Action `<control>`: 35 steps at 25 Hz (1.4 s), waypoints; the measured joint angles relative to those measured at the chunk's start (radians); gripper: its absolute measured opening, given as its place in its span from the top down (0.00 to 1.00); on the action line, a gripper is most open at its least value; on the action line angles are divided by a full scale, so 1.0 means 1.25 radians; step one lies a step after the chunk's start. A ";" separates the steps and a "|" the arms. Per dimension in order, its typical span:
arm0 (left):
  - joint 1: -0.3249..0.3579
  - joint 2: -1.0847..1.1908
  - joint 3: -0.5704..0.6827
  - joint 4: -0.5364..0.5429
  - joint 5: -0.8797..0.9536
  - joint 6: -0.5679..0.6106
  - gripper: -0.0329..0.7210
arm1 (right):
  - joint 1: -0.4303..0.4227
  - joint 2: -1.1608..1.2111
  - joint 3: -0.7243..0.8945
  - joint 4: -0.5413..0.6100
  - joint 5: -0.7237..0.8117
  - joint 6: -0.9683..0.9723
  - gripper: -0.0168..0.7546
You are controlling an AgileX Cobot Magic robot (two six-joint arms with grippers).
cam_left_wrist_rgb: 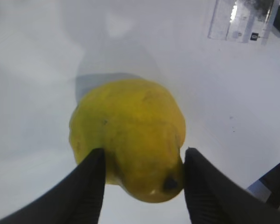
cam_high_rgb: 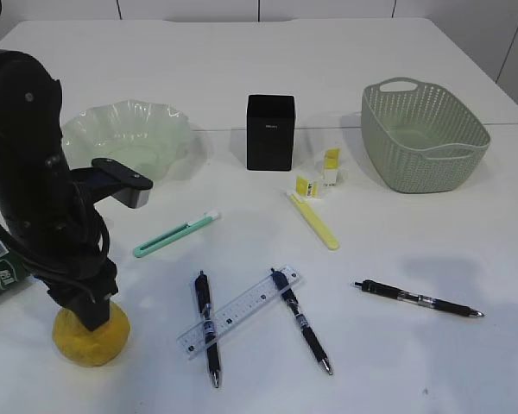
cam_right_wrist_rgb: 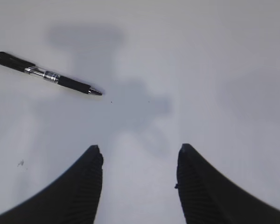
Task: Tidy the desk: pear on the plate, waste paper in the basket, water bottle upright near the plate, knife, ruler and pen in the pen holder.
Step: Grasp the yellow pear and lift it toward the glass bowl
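Note:
The yellow pear [cam_high_rgb: 91, 336] [cam_left_wrist_rgb: 130, 135] lies on the white desk [cam_high_rgb: 397, 362] at the front left. My left gripper [cam_high_rgb: 85, 306] [cam_left_wrist_rgb: 142, 156] comes down over it, one black finger pressed on each side. My right gripper [cam_right_wrist_rgb: 140, 151] is open over bare desk, out of the exterior view, with a pen [cam_right_wrist_rgb: 46, 74] ahead to its left. The clear ruler [cam_high_rgb: 242, 310] [cam_left_wrist_rgb: 242, 21] lies across two pens [cam_high_rgb: 205, 328] [cam_high_rgb: 300, 319]; another pen [cam_high_rgb: 419, 299] is at right. A green knife [cam_high_rgb: 174, 235] lies mid-desk. The water bottle [cam_high_rgb: 0, 272] lies at the left edge, half hidden.
The wavy green plate [cam_high_rgb: 129, 138] stands back left, the black pen holder [cam_high_rgb: 270, 131] at back centre, the woven basket [cam_high_rgb: 423, 134] back right. Yellow and white waste paper [cam_high_rgb: 319, 177] sits beside the holder, with a long yellow strip [cam_high_rgb: 313, 220] in front of it.

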 joint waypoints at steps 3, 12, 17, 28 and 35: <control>0.000 0.000 -0.003 0.003 0.002 0.000 0.51 | 0.000 0.000 0.000 0.000 0.000 0.000 0.47; 0.000 0.000 -0.008 0.013 0.008 0.000 0.59 | 0.000 0.000 0.000 0.000 0.000 0.000 0.47; 0.000 0.000 -0.008 0.013 0.010 0.000 0.59 | 0.000 0.000 0.000 0.000 0.000 0.000 0.47; 0.000 0.000 -0.008 0.014 0.021 0.000 0.59 | 0.000 0.000 0.000 0.000 0.000 0.000 0.47; 0.000 0.000 -0.008 0.014 0.021 0.000 0.59 | 0.000 0.000 0.000 0.000 -0.001 0.000 0.47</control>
